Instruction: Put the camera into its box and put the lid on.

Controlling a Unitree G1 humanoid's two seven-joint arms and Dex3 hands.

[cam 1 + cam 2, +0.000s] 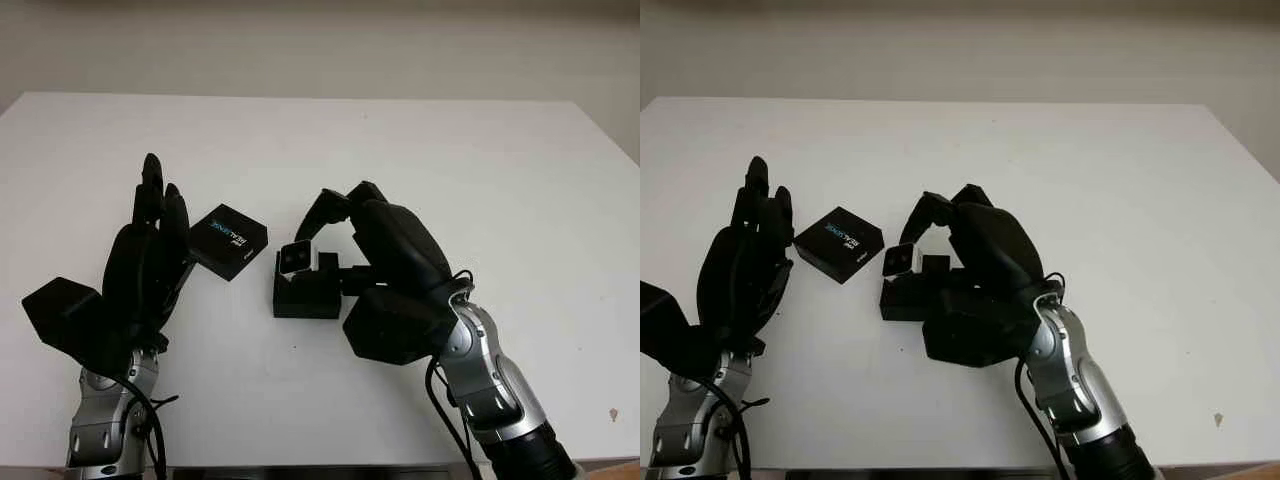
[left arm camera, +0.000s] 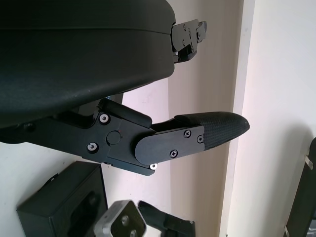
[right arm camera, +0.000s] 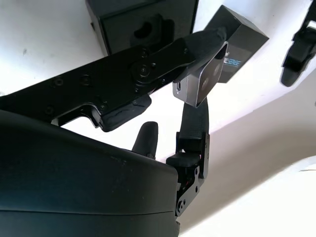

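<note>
White table (image 1: 400, 140), small silver camera (image 1: 296, 258)

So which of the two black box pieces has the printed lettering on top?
The lid, lying beside the left hand; the box base under the right hand is plain.

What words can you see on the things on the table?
Lid: white and blue print on its top, too small and blurred to read.
Lid seen from the right wrist: a bit of blue print on its top, cut off and unreadable.
Camera, held in the right hand over the box: no words visible.
</note>
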